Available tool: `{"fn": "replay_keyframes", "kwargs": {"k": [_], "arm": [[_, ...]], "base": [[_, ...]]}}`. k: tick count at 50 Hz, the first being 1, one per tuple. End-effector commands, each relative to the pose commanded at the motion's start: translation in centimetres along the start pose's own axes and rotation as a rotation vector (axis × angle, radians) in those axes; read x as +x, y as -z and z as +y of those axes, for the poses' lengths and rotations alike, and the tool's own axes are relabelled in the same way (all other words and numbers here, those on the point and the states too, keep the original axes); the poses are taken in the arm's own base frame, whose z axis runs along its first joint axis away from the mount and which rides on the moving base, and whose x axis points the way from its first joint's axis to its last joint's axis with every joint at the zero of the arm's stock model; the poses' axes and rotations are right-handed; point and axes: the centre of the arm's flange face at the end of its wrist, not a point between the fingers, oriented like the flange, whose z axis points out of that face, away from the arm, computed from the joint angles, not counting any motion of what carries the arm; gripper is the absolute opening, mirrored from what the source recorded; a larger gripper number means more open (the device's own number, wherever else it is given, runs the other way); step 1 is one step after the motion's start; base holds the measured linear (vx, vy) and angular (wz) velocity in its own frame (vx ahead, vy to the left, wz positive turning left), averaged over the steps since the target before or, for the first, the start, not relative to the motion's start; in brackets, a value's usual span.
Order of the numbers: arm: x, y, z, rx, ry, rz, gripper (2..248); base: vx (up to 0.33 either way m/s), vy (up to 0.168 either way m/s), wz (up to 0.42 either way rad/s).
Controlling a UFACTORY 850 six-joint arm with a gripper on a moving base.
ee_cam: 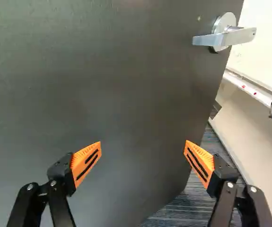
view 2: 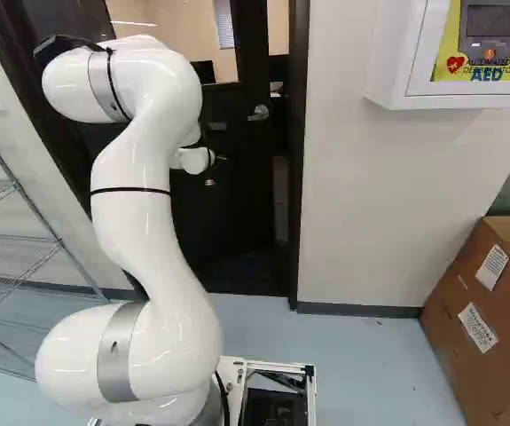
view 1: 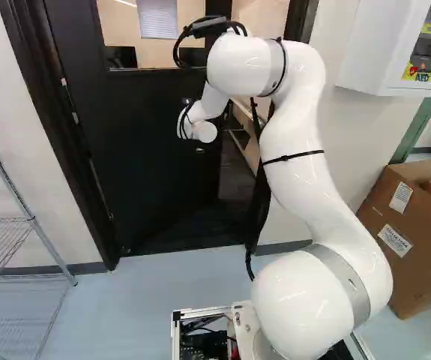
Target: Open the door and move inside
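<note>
The dark door (view 1: 155, 172) stands partly open, with the room beyond showing past its free edge. In the right base view my gripper (view 2: 221, 159) is mostly hidden behind the white wrist, in front of the door (view 2: 228, 209). Its metal lever handle (view 2: 259, 113) shows there, above and right of the wrist. Seen from the wrist, my gripper (ee_cam: 143, 163) has its orange-padded fingers wide apart with nothing held. The door face (ee_cam: 112, 94) lies ahead of them; the handle (ee_cam: 225, 35) is beyond the finger nearer the free edge. Contact with the door cannot be told.
A dark frame (view 2: 297, 177) borders the doorway. Wire shelving (view 1: 13, 217) stands left of it. On the right are a white wall cabinet (view 2: 396, 62) and cardboard boxes (view 2: 476, 311). Past the door's edge, the wrist view shows patterned carpet (ee_cam: 183, 208) and a pale panel (ee_cam: 254, 142).
</note>
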Motion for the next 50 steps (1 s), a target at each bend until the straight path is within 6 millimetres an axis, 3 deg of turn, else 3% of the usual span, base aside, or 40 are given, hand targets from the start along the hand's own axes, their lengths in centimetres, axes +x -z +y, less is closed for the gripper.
{"fn": "replay_keyframes", "kwargs": {"k": [50], "arm": [[-0.6,9.6,3.7,-0.046,-0.001,-0.068,247]], "base": [[0.000,0.000,0.000]]}}
